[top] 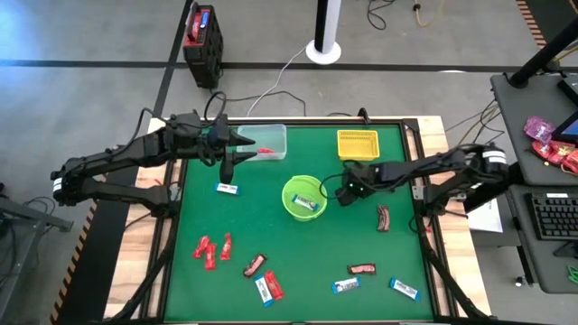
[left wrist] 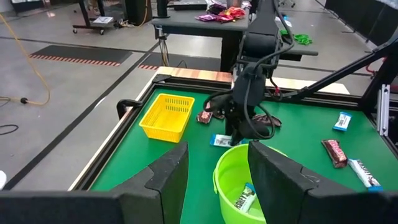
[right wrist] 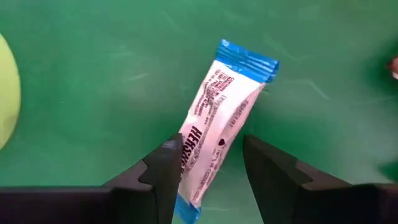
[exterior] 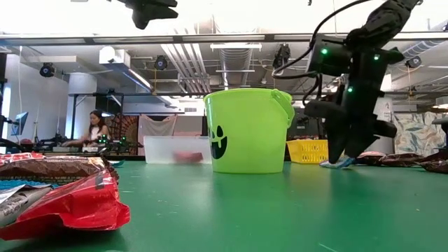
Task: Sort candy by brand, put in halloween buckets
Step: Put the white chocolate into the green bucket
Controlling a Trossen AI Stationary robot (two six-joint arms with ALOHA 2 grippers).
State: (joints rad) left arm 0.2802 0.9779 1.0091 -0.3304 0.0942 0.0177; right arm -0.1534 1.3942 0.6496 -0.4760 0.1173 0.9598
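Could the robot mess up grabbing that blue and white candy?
Maybe. The blue-and-white bar lies tilted between the right gripper's open fingers, so they might pinch only one end and drop it. It also lies close to the green bucket, which the arm could bump.

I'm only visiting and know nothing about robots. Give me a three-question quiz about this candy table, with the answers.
1. True or false: the green bucket already holds a blue-and-white bar.
2. Which container looks empty: A) clear box, B) yellow basket, C) green bucket?
3. What lies between the open fingers of the right gripper?

Key:
1. True.
2. B. Something red lies in the clear box.
3. A blue-and-white candy bar, flat on the green mat beside the bucket.
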